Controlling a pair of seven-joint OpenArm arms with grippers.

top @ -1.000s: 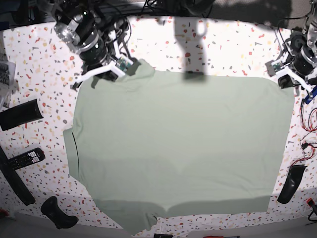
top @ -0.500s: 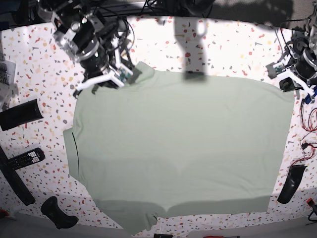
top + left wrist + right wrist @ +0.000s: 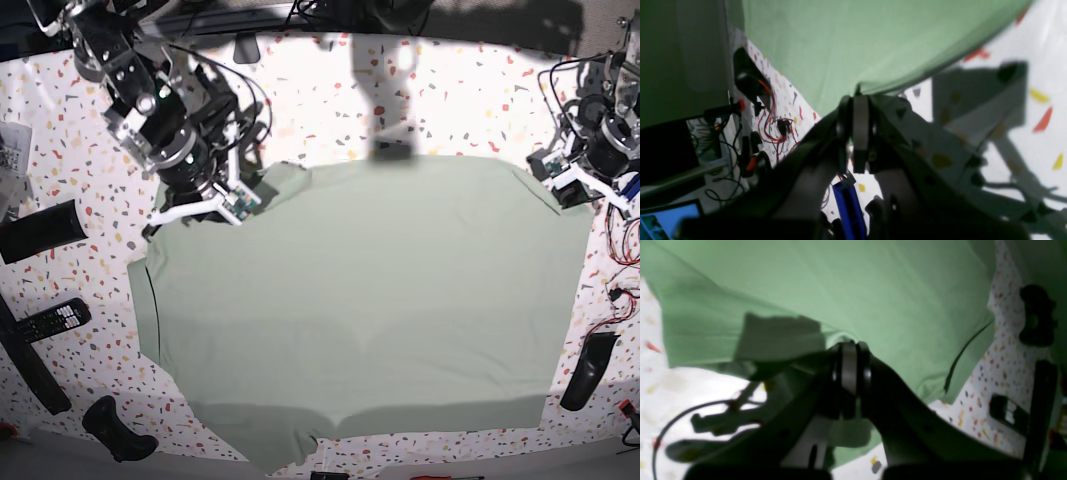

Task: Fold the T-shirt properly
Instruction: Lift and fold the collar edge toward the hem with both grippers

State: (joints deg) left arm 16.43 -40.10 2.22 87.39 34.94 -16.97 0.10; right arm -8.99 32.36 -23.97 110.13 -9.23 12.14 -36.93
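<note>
The pale green T-shirt [image 3: 360,300] lies spread flat over most of the speckled table [image 3: 450,100]. My right gripper [image 3: 218,205] is at the shirt's far left corner, shut on the cloth edge. In the right wrist view the pinched fingers [image 3: 850,373] hold a raised fold of the shirt [image 3: 840,283]. My left gripper [image 3: 562,185] is at the far right corner, shut on the cloth. In the left wrist view its closed fingers [image 3: 857,133] grip the shirt's edge [image 3: 857,40]. Collar and buttons are not visible.
A remote control [image 3: 52,320], a black bar [image 3: 40,228] and a black controller [image 3: 115,428] lie left of the shirt. A black mouse-like object [image 3: 588,370] and red wires [image 3: 625,290] lie at the right edge. A blue part [image 3: 846,206] sits under the left gripper.
Both grippers have moved toward the front of the table with the far corners in their grip. The far left and far right corners have drawn inward and the far edge has shifted forward.
</note>
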